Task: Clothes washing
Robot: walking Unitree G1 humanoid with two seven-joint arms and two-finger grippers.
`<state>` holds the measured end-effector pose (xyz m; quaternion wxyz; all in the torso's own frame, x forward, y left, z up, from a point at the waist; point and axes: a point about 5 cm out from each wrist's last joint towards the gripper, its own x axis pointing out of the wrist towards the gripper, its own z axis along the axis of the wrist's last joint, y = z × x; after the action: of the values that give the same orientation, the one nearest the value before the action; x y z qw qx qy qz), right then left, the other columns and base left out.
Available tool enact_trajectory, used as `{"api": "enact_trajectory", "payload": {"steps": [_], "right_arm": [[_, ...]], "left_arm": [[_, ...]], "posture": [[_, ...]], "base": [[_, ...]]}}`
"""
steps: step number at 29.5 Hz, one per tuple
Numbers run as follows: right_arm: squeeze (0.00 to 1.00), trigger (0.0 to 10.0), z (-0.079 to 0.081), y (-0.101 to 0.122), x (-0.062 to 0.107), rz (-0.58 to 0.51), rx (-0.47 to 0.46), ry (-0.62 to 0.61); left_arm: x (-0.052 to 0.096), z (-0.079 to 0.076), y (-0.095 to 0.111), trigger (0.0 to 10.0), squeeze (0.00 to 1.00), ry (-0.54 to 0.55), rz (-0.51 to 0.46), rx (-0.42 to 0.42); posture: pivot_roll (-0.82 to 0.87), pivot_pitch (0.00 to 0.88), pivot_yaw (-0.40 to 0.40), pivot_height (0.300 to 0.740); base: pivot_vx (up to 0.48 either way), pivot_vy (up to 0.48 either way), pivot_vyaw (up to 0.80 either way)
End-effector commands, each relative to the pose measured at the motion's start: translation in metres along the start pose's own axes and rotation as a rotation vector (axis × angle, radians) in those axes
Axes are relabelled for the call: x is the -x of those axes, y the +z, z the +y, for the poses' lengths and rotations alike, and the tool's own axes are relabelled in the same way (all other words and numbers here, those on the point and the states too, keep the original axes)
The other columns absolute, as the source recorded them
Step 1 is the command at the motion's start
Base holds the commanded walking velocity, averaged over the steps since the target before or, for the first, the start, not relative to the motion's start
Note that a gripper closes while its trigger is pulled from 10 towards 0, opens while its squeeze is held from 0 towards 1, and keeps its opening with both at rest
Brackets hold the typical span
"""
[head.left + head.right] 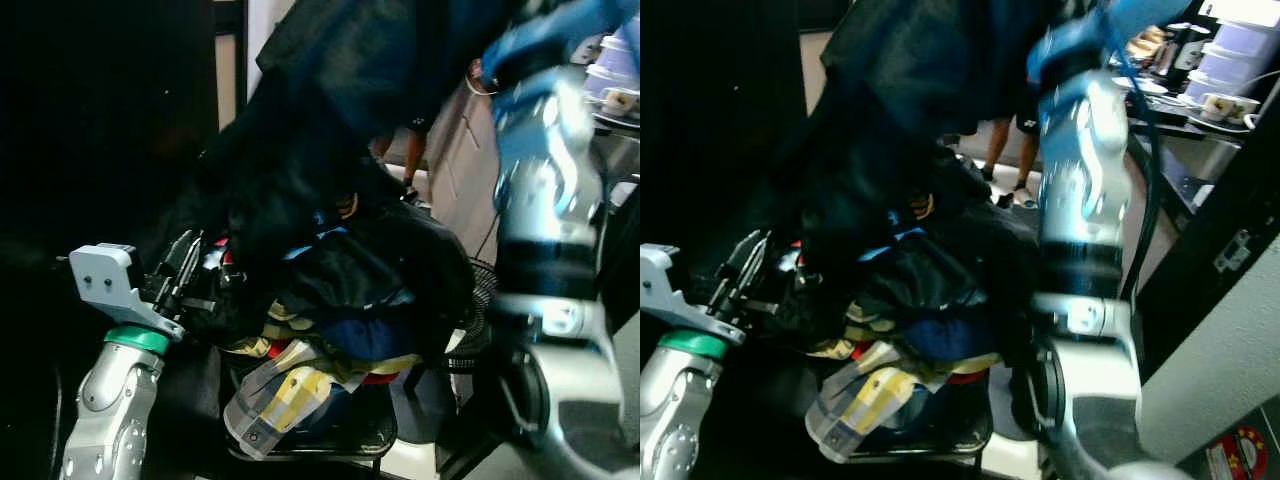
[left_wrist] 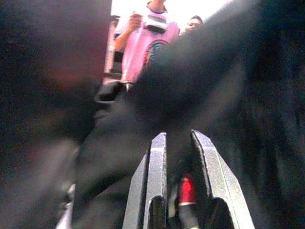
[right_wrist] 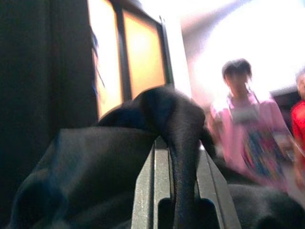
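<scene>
Dark garment [image 3: 176, 124]: soft matt cloth, black to navy, creased and folded, pinched between the fingers of the right gripper [image 3: 177, 191].
Pile of clothes [image 1: 330, 330]: mixed woven cloth, matt; navy, yellow-and-white check, a red edge.
Basket [image 1: 350, 440]: dark, slightly glossy rim, possibly plastic; blurred.
Left gripper [image 2: 176, 191]: fingers [image 2: 155, 181] of grey, finely grained metal-like finish, dull sheen, with dark cloth between them.
Left arm [image 1: 110, 400]: smooth silver casing, satin gloss, with a green ring.
Right arm [image 1: 545, 200]: polished silver shell, bright reflections.
</scene>
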<state>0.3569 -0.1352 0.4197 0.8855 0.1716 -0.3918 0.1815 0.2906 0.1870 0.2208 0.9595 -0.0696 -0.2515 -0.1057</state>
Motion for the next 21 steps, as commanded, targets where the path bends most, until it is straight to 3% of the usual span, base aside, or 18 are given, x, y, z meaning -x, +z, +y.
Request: {"api": "enact_trajectory", "payload": {"steps": [1,5,8,9,11,13,15,21], "right_arm": [[0.0,0.0,0.004,0.002,-0.002,-0.001,0.019,0.012],[0.0,0.0,-0.003,-0.01,0.008,0.034,0.053,-0.009],[0.0,0.0,-0.01,-0.027,0.019,0.147,0.105,-0.008],[0.0,9.8,-0.013,-0.035,0.026,0.195,0.149,-0.01],[0.0,9.8,-0.015,-0.04,0.031,0.224,0.179,-0.011],[0.0,10.0,-0.021,-0.06,0.052,0.322,0.211,-0.022],[0.0,10.0,-0.022,-0.069,0.063,0.369,0.188,-0.03],[0.0,10.0,-0.022,-0.061,0.065,0.325,0.139,-0.067]], "left_arm": [[0.0,0.0,-0.004,10.0,0.0,0.002,0.007,0.011],[-0.001,0.001,-0.003,10.0,0.0,0.005,0.004,0.01],[-0.001,0.002,-0.003,10.0,0.0,0.009,0.003,0.008],[-0.001,0.002,-0.003,10.0,0.0,0.015,0.004,0.005],[-0.001,0.003,-0.003,10.0,0.0,0.019,0.005,0.003],[-0.002,0.003,-0.004,10.0,0.0,0.028,0.007,0.001],[-0.002,0.003,-0.004,10.0,0.0,0.03,0.008,0.0],[-0.004,0.004,-0.006,10.0,0.0,0.036,0.036,0.001]], "posture": [[-0.01,0.0,-0.064,0.74],[-0.02,0.0,-0.059,0.74],[-0.02,0.0,-0.057,0.74],[-0.02,0.0,-0.058,0.74],[-0.02,0.0,-0.058,0.74],[-0.02,0.0,-0.056,0.74],[-0.01,0.0,-0.054,0.74],[-0.02,0.0,-0.044,0.74]], "base": [[0.0,0.0,0.0],[0.0,0.0,0.0],[0.0,0.0,0.0],[0.0,0.0,0.0],[0.0,0.0,0.0],[0.0,0.0,0.0],[0.0,0.0,0.0],[0.0,0.0,-0.24]]}}
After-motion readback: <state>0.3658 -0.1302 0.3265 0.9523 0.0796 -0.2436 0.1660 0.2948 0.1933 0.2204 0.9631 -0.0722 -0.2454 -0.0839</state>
